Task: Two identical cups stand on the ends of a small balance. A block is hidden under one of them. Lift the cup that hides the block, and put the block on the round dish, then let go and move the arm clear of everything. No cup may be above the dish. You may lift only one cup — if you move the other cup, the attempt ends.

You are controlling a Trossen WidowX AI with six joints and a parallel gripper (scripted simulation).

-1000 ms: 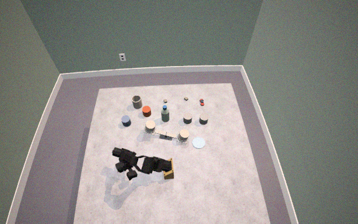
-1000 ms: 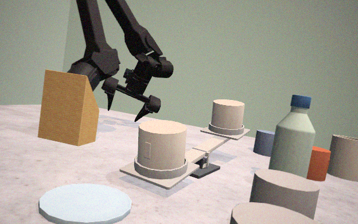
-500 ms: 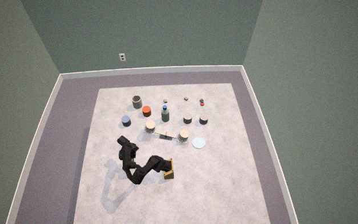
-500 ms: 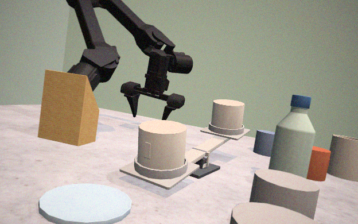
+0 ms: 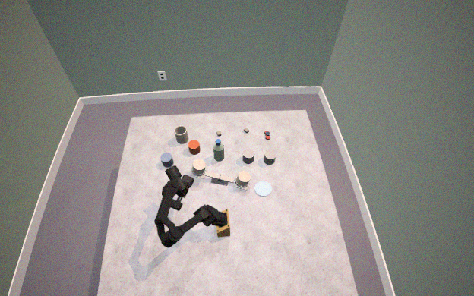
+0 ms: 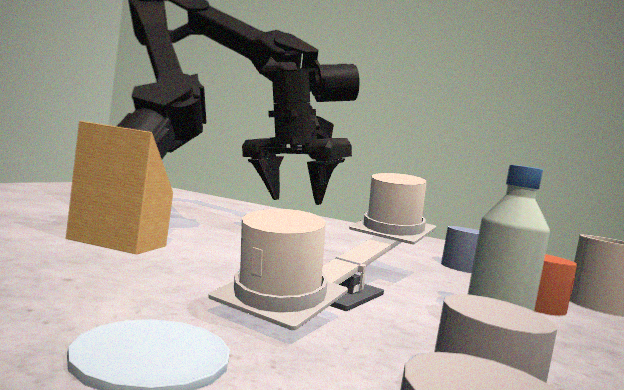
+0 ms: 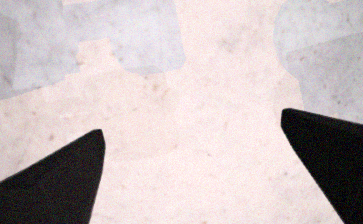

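Note:
One cream cup (image 5: 243, 177) (image 6: 283, 260) stands upright on the right end of the balance (image 5: 227, 179) (image 6: 373, 251), as the top view shows it. The identical cup (image 5: 198, 166) (image 6: 397, 200) stands upright on the left end. The beam looks tilted, with the right end lower and the left end higher. No block shows; what is under either cup is hidden. The round pale blue dish (image 5: 263, 188) (image 6: 148, 352) is bare, beside the right end. My gripper (image 6: 298, 201) (image 7: 194, 127) is open and empty, pointing down above the table, left of the balance and clear of both cups.
A green bottle (image 5: 219, 152) (image 6: 510, 250) stands behind the beam. Near it are a blue cylinder (image 5: 167, 160), a red cylinder (image 5: 194, 146), a grey cup (image 5: 181, 135) and two grey-topped cylinders (image 5: 248, 156) (image 5: 270, 157). Small items lie farther back. The arm's wooden base (image 5: 223, 230) (image 6: 108, 190) stands in front.

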